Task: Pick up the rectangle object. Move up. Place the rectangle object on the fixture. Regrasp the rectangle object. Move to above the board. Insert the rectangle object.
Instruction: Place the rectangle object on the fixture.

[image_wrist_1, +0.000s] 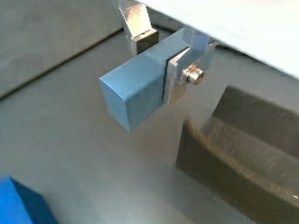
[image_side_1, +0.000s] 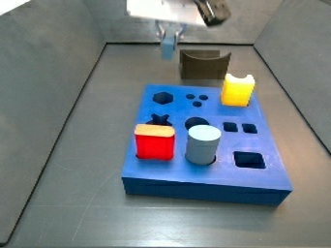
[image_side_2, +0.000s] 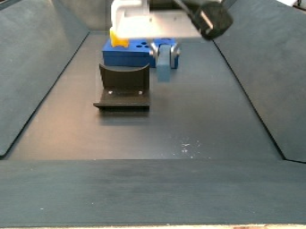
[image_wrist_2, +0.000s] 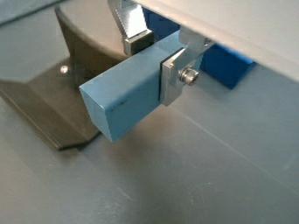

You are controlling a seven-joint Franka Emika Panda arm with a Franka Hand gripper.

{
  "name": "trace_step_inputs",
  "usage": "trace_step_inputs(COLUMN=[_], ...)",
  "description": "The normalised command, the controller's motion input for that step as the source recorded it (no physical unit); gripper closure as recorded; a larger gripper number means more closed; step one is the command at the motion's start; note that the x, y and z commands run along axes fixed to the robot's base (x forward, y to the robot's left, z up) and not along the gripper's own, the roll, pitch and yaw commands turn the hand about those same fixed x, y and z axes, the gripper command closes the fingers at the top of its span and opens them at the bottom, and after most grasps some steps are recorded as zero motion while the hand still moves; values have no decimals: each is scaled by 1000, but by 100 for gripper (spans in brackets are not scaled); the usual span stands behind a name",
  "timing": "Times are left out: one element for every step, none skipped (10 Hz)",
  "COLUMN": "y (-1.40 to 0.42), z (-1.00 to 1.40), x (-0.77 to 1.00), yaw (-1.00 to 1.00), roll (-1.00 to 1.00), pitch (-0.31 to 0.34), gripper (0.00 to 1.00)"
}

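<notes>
The gripper [image_side_1: 169,39] hangs at the top centre of the side view, above the grey floor and just left of the fixture [image_side_1: 203,66], and it has the rectangle object [image_side_1: 169,45] clamped between its silver fingers. In both wrist views the grip is plain: the plates press on the two broad faces of the grey-blue block [image_wrist_1: 138,87], one finger [image_wrist_2: 173,74] flat against its near face with a screw head showing, the jaws only as far apart as the block is thick. The block sticks out well past the fingertips, clear of the floor.

In a side view the fixture [image_side_2: 123,83] stands at centre left, with the gripper [image_side_2: 165,55] up and to its right, the block not touching it. The blue board [image_side_1: 207,145] fills the middle of the frame, carrying a yellow piece [image_side_1: 237,89], a red piece [image_side_1: 155,140] and a pale cylinder [image_side_1: 202,143], well apart from the gripper
</notes>
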Motion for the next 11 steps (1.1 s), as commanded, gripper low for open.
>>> trace_step_inputs(y=[-51,-33,510,511,460,420,392,245,173,96,79], z=[-47,0,1000,1000,1000,1000,1000,742,590,281,71], x=[57,33,822,810,787,787,790,603,501,313,192], yaw=[184,108,154,143,114,108,104,88,78,66,52], roll=[361,341,-1000,-1000,-1000,-1000,-1000,-1000,-1000,-1000,-1000], pitch=[32,16,-141,-126,-82,-64,-53,-21,-5,27,46], gripper=[100,100,100,100,100,100,100,100,100,100,100])
